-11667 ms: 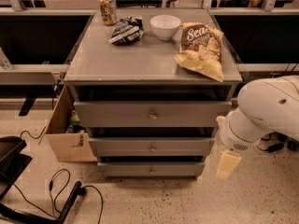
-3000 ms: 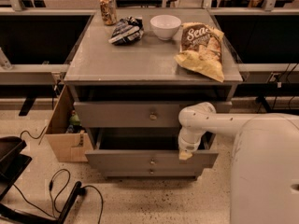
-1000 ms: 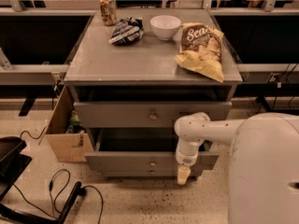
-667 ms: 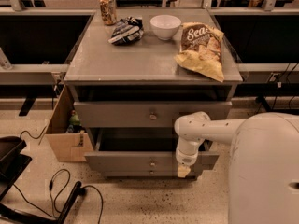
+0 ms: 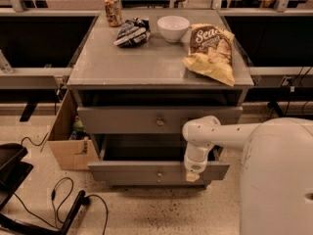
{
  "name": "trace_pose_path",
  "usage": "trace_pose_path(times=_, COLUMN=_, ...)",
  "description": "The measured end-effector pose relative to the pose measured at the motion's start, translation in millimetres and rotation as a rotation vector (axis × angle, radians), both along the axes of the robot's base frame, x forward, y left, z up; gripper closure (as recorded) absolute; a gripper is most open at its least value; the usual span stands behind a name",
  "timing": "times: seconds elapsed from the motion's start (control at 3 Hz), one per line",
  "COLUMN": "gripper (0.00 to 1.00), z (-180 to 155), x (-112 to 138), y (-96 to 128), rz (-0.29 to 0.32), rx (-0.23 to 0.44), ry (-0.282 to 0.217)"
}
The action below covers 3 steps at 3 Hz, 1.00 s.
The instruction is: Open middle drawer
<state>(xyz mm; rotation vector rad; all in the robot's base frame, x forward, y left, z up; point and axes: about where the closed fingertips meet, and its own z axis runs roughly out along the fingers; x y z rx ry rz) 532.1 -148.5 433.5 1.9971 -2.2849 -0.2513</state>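
The middle drawer point(image 5: 127, 172) is pulled out from the grey cabinet, and its dark inside shows behind the flat front panel. Its small round knob point(image 5: 159, 175) sits at the centre of the panel. My gripper point(image 5: 192, 176) hangs straight down from the white arm point(image 5: 230, 133). Its cream tip is at the drawer's front panel, to the right of the knob. The top drawer point(image 5: 160, 119) above is shut. The bottom drawer is hidden below the pulled-out one.
On the cabinet top point(image 5: 146, 62) are a can point(image 5: 113, 10), a dark crumpled bag point(image 5: 132, 32), a white bowl point(image 5: 173, 28) and a chip bag point(image 5: 211, 50). A cardboard box point(image 5: 66, 138) stands at the cabinet's left. Cables point(image 5: 63, 199) lie on the floor.
The middle drawer, shut at first, now stands pulled out. Over the last second my gripper has closed at the drawer front; the drawer has not moved.
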Motion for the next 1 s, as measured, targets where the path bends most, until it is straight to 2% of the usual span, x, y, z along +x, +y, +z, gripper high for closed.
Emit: trace_pose_path(times=1.0, gripper=1.0, z=8.0, x=-0.1, y=0.9, rz=-0.003, rx=-0.003, ry=0.007)
